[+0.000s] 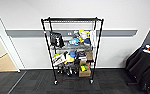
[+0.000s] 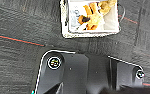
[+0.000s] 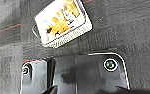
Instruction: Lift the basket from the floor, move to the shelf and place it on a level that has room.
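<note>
shelf: black wire rack on casters, centred in head view, standing against the white wall; long axis runs 9-to-3 o'clock along the wall
top level: uppermost wire tier spans full width, looks bare; tiers below crowded with mixed items, cardboard box at lower 4 o'clock of the rack
floor: dark carpet tiles open in front of the rack, free strip from 7 to 5 o'clock of head view
edges: doorway with light wood flooring at 9 o'clock; dark bags or seats at 3-4 o'clock, well apart from the rack
basket: on the carpet, seen from above in both wrist views; not lifted, nothing touching it
basket contents: orange-brown plush toys on pale lining
basket axis: rectangular; in right wrist view long axis runs about 8-to-2 o'clock; in left wrist view about 9-to-3 o'clock, far edge cut off
floor marks: thin red lines on the carpet near the basket
left gripper: cannot tell if fingers apart or together
right gripper: cannot tell either
</note>
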Tool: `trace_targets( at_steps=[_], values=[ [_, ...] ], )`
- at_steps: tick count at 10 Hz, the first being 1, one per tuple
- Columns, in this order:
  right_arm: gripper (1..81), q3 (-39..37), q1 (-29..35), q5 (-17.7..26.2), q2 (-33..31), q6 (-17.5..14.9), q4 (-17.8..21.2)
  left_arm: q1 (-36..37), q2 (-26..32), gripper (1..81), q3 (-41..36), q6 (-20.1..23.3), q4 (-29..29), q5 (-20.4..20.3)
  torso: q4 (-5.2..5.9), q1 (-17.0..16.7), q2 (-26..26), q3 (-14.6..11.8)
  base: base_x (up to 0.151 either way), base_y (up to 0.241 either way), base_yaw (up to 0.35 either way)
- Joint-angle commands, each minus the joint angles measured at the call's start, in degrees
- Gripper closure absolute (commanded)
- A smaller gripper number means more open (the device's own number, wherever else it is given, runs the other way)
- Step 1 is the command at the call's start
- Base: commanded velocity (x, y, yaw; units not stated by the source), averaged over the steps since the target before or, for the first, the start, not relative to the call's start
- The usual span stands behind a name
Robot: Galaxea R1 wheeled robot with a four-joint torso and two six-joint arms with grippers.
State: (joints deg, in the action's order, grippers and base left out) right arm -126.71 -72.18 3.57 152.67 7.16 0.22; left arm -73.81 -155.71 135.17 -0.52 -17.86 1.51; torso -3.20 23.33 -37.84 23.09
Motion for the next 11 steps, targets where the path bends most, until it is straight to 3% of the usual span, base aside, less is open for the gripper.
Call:
trace_targets(
  at_steps=[1,7,8,9,11],
  values=[
    [1.0,1.04,6.03,4.87,-1.38,0.13,0.92,3.72,1.45,1.0,-0.08,-0.18,-0.86,3.67,0.0,3.62,-5.64,5.3,0.0,0.0,0.0],
    [1.0,1.39,10.6,8.82,-1.73,0.14,1.71,4.42,1.71,1.0,-0.17,-0.18,-2.36,3.76,0.0,10.4,-16.31,14.64,0.0,0.0,0.0],
    [1.0,1.56,11.83,9.87,-1.73,0.14,1.71,4.95,1.71,1.0,-0.17,-0.18,-3.32,4.89,0.0,11.69,-18.32,15.23,0.0,0.0,0.0],
    [1.0,1.48,13.05,10.66,-1.73,0.13,1.71,5.47,1.63,1.0,-0.08,-0.18,-3.76,5.43,0.0,12.85,-20.13,12.89,0.0,0.0,0.0],
    [1.0,0.77,15.43,12.85,-1.47,0.05,1.63,6.18,1.54,1.0,-0.08,-0.18,-5.6,5.52,0.0,14.58,-22.71,14.12,0.0,0.0,0.0]
  ],
)
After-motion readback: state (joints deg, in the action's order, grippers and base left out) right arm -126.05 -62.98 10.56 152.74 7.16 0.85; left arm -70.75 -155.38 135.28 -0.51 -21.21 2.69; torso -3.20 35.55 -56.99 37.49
